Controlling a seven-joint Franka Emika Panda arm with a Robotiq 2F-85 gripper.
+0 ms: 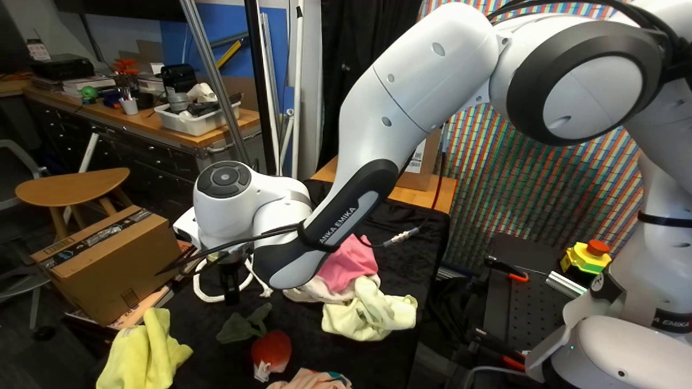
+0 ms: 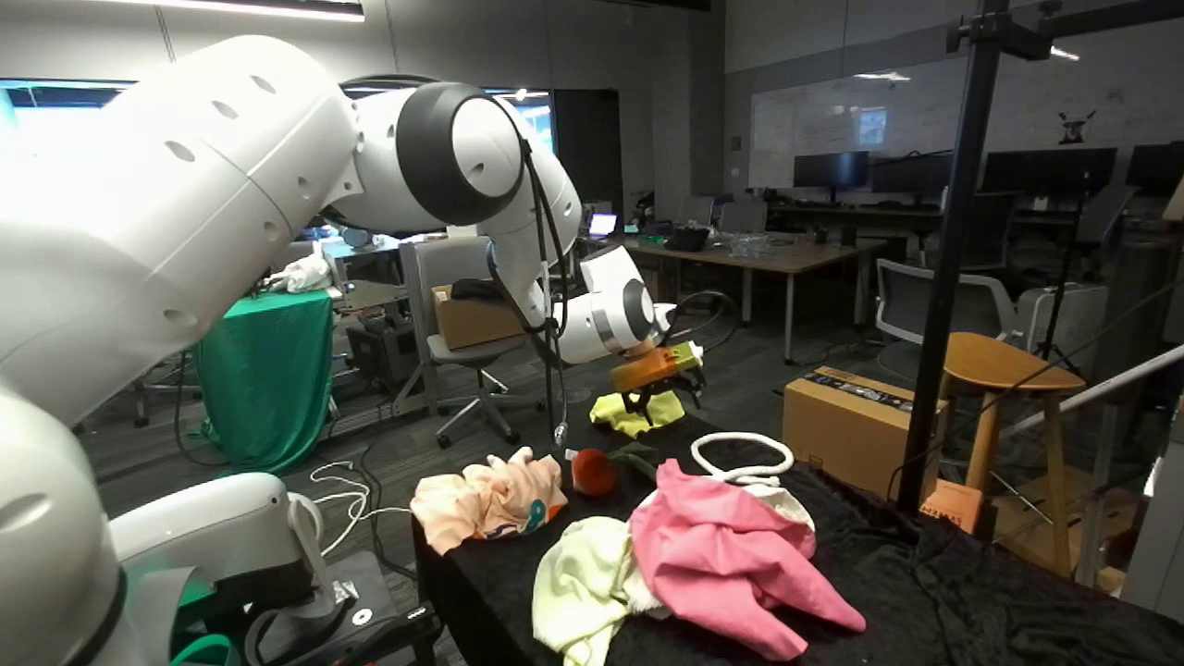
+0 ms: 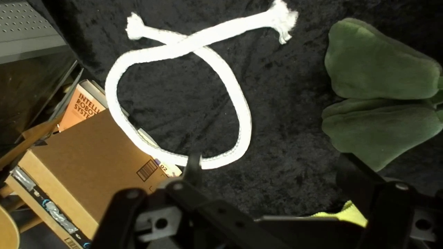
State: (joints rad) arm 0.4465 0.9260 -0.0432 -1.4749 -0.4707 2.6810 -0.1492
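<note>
Black cloth (image 3: 290, 131) — white rope (image 3: 245, 121) (loosely looped) near spread gripper (image 3: 271, 162).

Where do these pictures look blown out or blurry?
In the wrist view, the looped white braided rope is overexposed nearly to flat white and the open black hand has blurry fingertips; in an exterior view, the smooth white robot arm fades into glare near the left edge.
</note>
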